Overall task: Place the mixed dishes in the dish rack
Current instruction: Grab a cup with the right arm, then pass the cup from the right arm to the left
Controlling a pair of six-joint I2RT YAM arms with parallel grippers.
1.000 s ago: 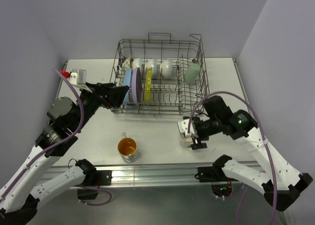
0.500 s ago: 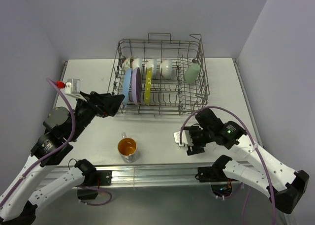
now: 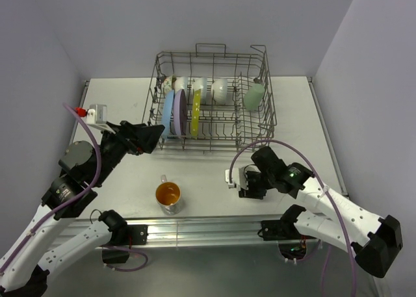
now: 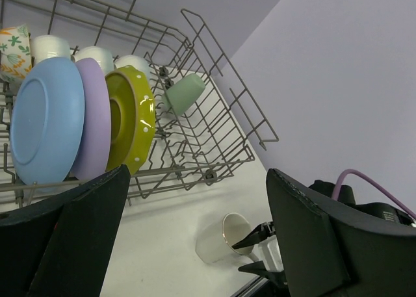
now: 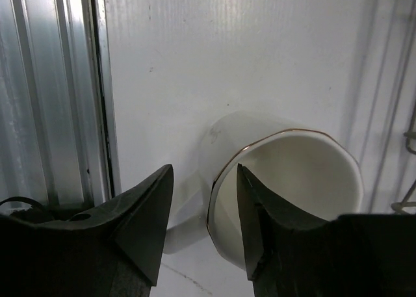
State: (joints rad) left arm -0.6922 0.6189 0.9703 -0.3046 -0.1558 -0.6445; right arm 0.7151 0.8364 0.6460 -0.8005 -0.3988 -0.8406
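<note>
The grey wire dish rack [image 3: 260, 125] stands at the back, also in the left wrist view [image 4: 214, 69]. It holds a blue plate [image 3: 168, 112], a lavender plate [image 3: 179, 110], a yellow-green plate [image 3: 195, 112], a floral bowl [image 3: 169, 84], white bowls [image 3: 219, 89] and a pale green cup [image 3: 254, 96]. A white mug [image 5: 286, 186] stands upright in front of the rack. My right gripper [image 5: 205, 180] straddles its rim, one finger inside and one outside with a gap. An orange-inside cup [image 3: 168, 195] stands upright near the front edge. My left gripper [image 3: 146, 136] is wide open and empty, left of the rack.
An aluminium rail [image 5: 52, 82] runs along the table's front edge, close to the mug. Lavender walls close in the table on the left, back and right. The white mug also shows in the left wrist view [image 4: 218, 240].
My left gripper has stayed near the rack's left end. My right gripper has moved down to the white mug.
</note>
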